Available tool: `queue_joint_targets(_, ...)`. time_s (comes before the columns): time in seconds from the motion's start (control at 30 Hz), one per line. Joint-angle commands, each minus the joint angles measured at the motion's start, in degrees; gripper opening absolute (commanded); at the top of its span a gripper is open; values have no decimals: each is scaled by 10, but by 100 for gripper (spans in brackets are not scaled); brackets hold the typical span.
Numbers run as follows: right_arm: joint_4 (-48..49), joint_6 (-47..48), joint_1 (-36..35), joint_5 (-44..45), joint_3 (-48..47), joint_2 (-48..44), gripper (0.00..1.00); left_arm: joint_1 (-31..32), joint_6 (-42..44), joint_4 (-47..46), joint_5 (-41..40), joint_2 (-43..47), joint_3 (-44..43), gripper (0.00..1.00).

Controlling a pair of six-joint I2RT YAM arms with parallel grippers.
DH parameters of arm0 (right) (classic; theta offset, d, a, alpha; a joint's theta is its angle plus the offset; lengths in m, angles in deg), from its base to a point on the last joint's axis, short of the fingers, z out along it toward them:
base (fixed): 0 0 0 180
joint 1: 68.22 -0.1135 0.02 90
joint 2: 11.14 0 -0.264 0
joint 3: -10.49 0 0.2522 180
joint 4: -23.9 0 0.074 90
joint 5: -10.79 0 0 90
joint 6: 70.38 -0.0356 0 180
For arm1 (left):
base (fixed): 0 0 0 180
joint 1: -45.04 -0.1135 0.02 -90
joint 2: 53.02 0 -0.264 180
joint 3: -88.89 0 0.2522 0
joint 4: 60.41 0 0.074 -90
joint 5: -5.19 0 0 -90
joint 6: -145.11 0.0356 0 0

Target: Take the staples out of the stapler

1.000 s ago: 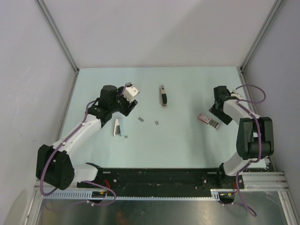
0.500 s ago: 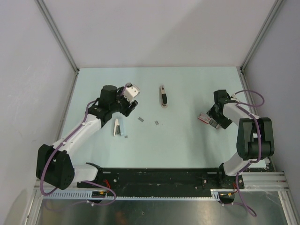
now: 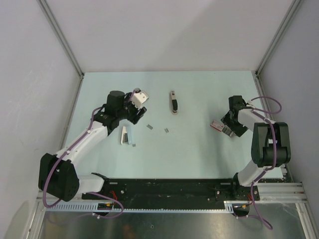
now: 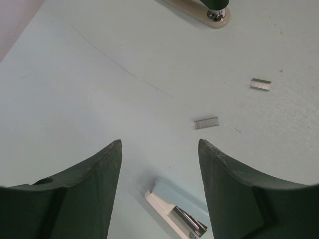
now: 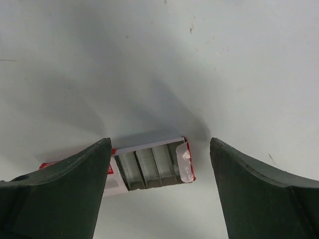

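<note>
While the right hand (image 5: 159, 142), spread, had lowered over the box (image 5: 149, 167), the left hand (image 4: 159, 144) stayed spread; loose staples (image 4: 206, 122) suggested unloading was done.

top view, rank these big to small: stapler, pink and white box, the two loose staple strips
1. stapler and box: too close to rank, since the right claw hides part of the box
2. the two staple strips: far smaller, and alike
</note>
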Motion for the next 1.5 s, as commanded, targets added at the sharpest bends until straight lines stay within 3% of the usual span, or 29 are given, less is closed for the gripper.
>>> queue_joint_targets(0.0,3,-8,2,8,2,14,84,-3,-10,0,19,8,-20,68)
queue_joint_targets(0.17,9,-12,-2,8,13,18,80,-3,-10,1,18,9,-22,68)
queue_joint_targets(0.37,20,-8,-15,-5,16,21,69,-3,-10,3,18,9,-25,68)
queue_joint_targets(0.7,8,-10,-56,-40,16,19,66,-3,-7,3,17,9,-26,68)
queue_joint_targets(1.47,-43,-119,-318,-94,35,2,59,-3,13,4,6,29,-4,68)
